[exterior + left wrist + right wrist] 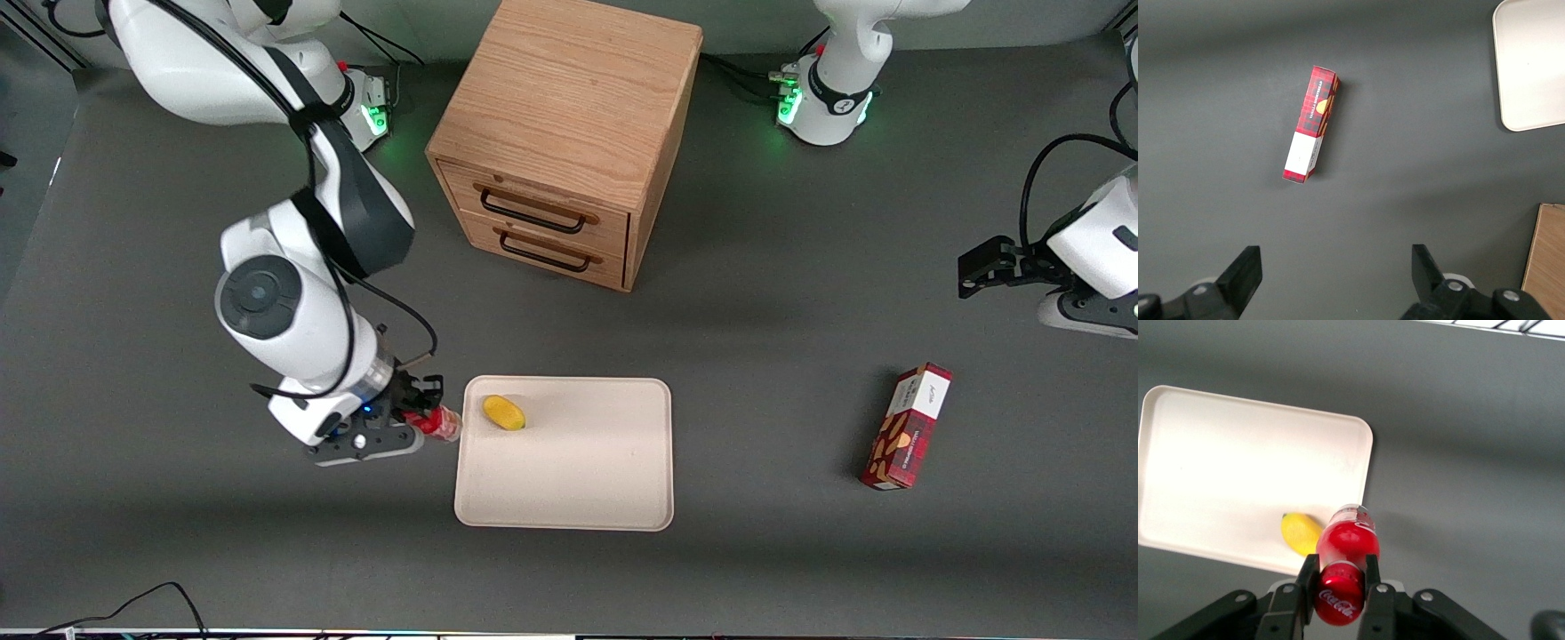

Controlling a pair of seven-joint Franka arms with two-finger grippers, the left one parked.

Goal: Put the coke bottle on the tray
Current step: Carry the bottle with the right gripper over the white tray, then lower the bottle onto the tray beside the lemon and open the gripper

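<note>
Coke bottle [1345, 550]: held up off the table in the gripper, red cap end between the fingers, clear base pointing away from the wrist. From the front it hangs right at the tray's short edge at the working arm's end [442, 422]; I cannot tell whether its base is over the rim or just outside it.

Gripper [1340, 581]: jaws closed on the bottle [425, 418] just below the cap, one black finger on each side. From the front it sits just beside the tray.

Writing on the bottle: white "Coca-Cola" script reads clearly on the red cap.

Tray [578, 480]: cream, flat, low rim, rounded corners, nearer the front camera than the cabinet. Most of its floor is bare.

Yellow fruit [504, 412]: lies on the tray near the corner closest to the gripper, just beside the bottle in the wrist view [1300, 533].

Table [765, 293]: dark grey, with wide open surface all round the tray.

Wooden drawer cabinet [569, 133]: two drawers with black handles, well apart from the tray.

Red carton [907, 427]: red patterned box with a white end panel, toward the parked arm's end of the table, well apart from the tray; its small print is too small to read [1313, 123].
</note>
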